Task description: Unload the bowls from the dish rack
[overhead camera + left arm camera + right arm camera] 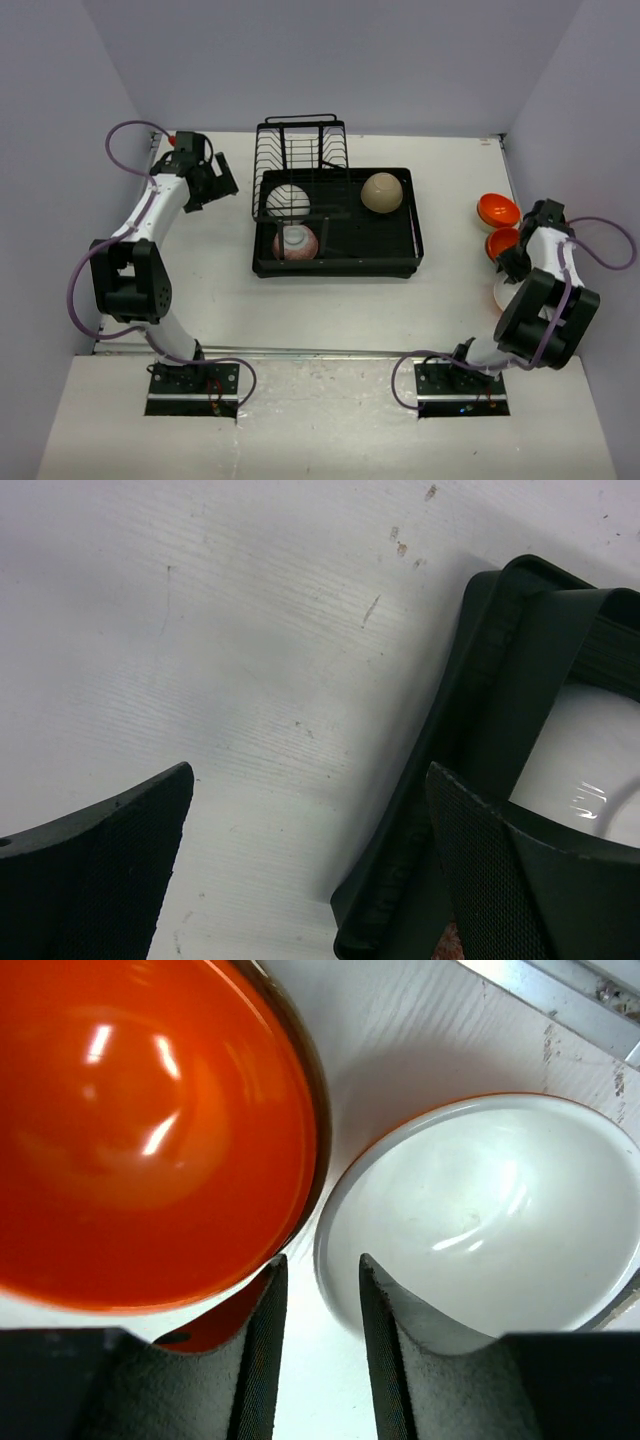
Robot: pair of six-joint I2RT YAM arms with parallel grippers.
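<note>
The black dish rack sits mid-table and holds three bowls: a white one, a pink speckled one and a beige one. My left gripper hangs open just left of the rack. Its wrist view shows the gripper over bare table, with the rack's corner and the white bowl beside the right finger. Two orange bowls stand on the table at the right. My right gripper is open by a narrow gap between an orange bowl and a white bowl, gripping nothing.
The rack's upright wire section rises at its far left end. The right wall stands close behind the orange bowls. A metal table edge runs just beyond the white bowl in the right wrist view.
</note>
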